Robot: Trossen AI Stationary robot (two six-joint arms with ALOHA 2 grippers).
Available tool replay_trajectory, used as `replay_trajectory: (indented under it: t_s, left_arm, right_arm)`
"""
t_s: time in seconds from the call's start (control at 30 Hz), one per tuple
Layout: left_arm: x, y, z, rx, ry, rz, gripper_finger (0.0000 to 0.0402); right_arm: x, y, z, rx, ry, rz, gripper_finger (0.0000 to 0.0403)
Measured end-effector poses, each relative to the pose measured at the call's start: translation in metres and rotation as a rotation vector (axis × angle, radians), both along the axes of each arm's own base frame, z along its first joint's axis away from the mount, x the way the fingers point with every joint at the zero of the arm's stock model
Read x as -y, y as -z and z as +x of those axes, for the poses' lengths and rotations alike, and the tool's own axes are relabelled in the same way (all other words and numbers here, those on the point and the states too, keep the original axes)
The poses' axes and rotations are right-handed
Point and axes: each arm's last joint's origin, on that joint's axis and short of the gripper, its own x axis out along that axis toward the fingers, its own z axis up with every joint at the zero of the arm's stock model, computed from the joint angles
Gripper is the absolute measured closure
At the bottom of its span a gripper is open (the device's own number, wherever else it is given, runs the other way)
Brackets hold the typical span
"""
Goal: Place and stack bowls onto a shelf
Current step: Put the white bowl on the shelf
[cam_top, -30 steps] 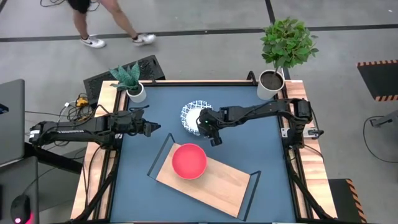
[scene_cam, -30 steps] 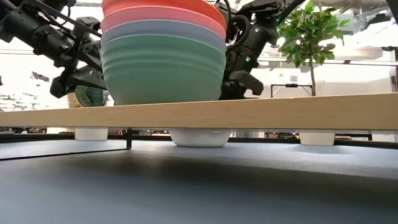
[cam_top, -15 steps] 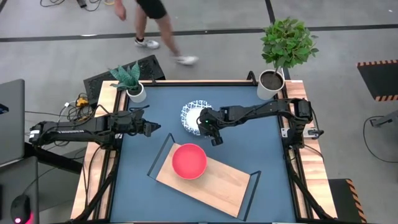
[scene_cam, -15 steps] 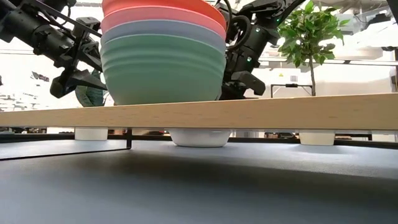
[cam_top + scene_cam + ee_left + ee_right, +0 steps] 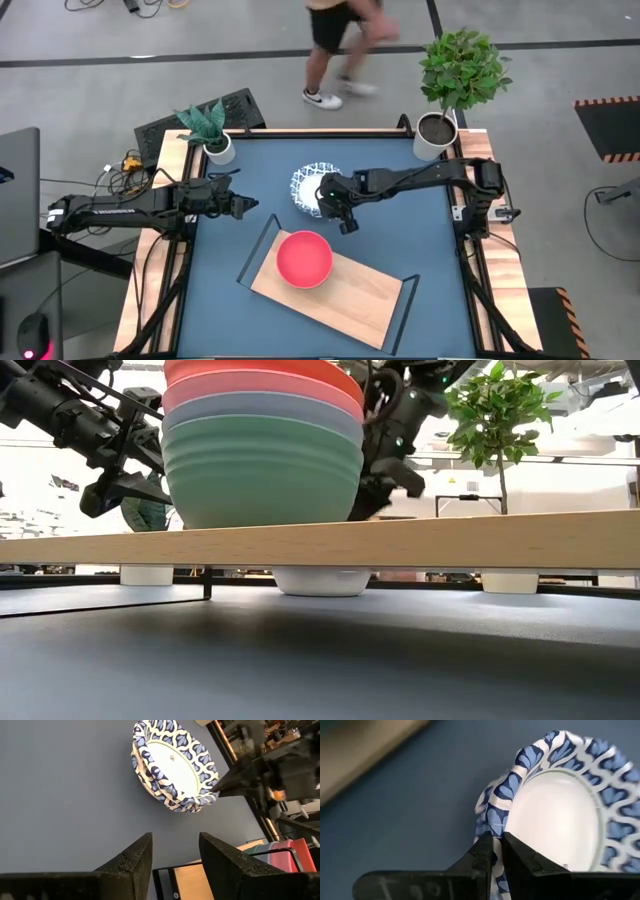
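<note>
A white bowl with a blue patterned rim (image 5: 314,183) sits by its base on the dark table (image 5: 400,240), behind the shelf (image 5: 320,581). My right gripper (image 5: 328,205) is shut on its rim. The light-wood shelf (image 5: 350,295) lies toward the near edge. It carries a stack (image 5: 260,470): a teal bowl at the bottom, then a pale blue bowl, a pink bowl and the red bowl (image 5: 303,258) on top. My left gripper (image 5: 245,205) hovers open, left of the patterned bowl (image 5: 172,767), touching nothing. My right gripper (image 5: 497,851) pinches the patterned bowl's rim (image 5: 496,827) between its two fingers, one finger (image 5: 515,860) on the inner side and the other on the outer wall. It holds the rim's near-right part (image 5: 210,797), slanting down from the table's right. The bowl's base is on the table.
Two potted plants stand at the far corners: a small one (image 5: 213,135) on the left and a leafy one (image 5: 455,75) on the right. A person (image 5: 340,40) walks on the floor beyond the far edge. The shelf's right half (image 5: 375,305) is bare wood.
My right gripper has tipped at the bowl's rim, its free end rising a little in the low view. The patterned bowl stays on the table. The person beyond the far edge has walked from left to right.
</note>
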Motion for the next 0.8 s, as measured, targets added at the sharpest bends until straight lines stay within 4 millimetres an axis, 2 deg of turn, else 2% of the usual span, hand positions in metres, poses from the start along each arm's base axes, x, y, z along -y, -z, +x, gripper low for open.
replay_trajectory:
  t_s: [0.33, 0.47, 0.6, 0.8]
  left_arm:
    - [0.000, 0.000, 0.000, 0.006, -0.007, -0.015, 0.0255]
    - [0.000, 0.000, 0.000, 0.006, -0.006, -0.012, 0.0255]
    - [0.000, 0.000, 0.000, 0.004, -0.008, -0.007, 0.0255]
    - [0.000, 0.000, 0.000, 0.002, -0.007, 0.001, 0.0255]
  right_arm:
    - [0.004, -0.026, 0.005, 0.036, 0.000, -0.013, 0.0342]
    - [0.001, -0.040, 0.008, 0.059, 0.024, -0.068, 0.0351]
    - [-0.005, -0.065, 0.007, 0.092, 0.027, -0.128, 0.0372]
    - [-0.021, -0.111, -0.013, 0.159, 0.060, -0.185, 0.0382]
